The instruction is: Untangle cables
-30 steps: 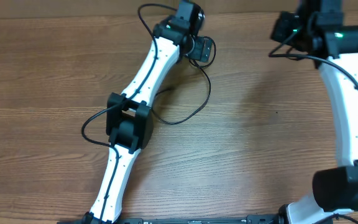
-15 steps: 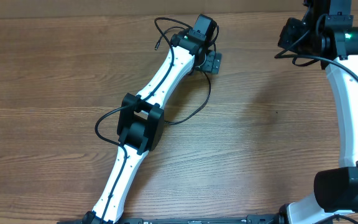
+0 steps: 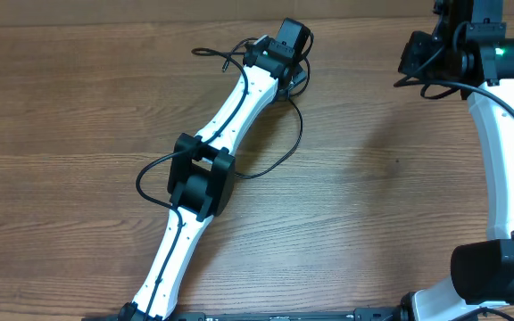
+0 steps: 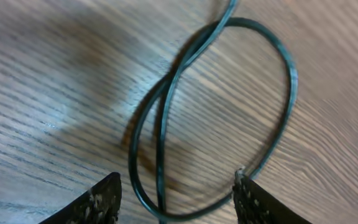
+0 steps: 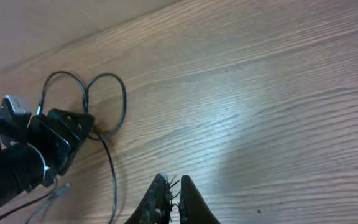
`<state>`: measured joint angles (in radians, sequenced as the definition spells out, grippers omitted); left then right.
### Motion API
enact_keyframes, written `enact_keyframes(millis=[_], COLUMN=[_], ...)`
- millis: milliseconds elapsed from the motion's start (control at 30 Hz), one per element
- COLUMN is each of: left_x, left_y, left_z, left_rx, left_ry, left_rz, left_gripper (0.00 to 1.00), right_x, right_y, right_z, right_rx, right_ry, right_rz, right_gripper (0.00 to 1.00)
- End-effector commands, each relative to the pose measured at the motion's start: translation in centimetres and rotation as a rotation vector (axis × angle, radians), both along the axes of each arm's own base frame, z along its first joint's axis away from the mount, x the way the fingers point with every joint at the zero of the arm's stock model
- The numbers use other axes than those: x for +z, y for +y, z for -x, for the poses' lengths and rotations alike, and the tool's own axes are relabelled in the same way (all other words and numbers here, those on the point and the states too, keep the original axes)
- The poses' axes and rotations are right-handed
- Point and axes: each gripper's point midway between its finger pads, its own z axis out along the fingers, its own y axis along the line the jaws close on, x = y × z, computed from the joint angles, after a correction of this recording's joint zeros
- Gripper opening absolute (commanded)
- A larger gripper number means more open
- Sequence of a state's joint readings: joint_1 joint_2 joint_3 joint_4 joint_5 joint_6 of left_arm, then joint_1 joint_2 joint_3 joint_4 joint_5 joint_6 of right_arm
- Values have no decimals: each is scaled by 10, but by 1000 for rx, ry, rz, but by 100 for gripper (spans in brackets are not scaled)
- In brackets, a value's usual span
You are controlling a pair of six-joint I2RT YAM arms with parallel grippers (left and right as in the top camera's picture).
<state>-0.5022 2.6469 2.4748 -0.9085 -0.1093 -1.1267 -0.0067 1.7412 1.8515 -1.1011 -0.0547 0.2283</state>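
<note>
Where the thin black cable (image 3: 301, 132) curves overhead from the left gripper (image 4: 176, 177) toward the brown wooden table's (image 3: 78, 107) near side, the left wrist view shows its crossed loop lying lengthwise between parted, empty fingers (image 4: 101, 202), and the right wrist view shows the right gripper (image 5: 172, 180) pinched closed on nothing.

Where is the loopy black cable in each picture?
Overhead: the cable curves over the table in the upper middle, just right of the left arm.
Left wrist: it fills the middle as a crossed loop, its bottom between the fingers of the left hand.
Right wrist: its loops are at the upper left, beside that same hand.
Shared landmark: the left hand, next to the cable in all three.
</note>
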Motion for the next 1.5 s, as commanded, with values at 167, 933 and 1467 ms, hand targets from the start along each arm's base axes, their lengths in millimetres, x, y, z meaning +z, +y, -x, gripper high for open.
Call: enact_keyframes(millis=[167,933,1467], left_x=[-56,166,253], left_y=[4,-14,35], left_z=[8,-21,17], left_rx=[69,-606,-983], left_ry=[115,-314,-444], left_rz=[28,306,814], left_gripper=[55,4,4], right_x=[4,0,3], right_y=[-10,-10,38], right_z=[4,6,-10], right_rx=[-16,-15,218], right_ry=[0,18,-50], right_rz=[61,61,-114], right_gripper=[6,6,6])
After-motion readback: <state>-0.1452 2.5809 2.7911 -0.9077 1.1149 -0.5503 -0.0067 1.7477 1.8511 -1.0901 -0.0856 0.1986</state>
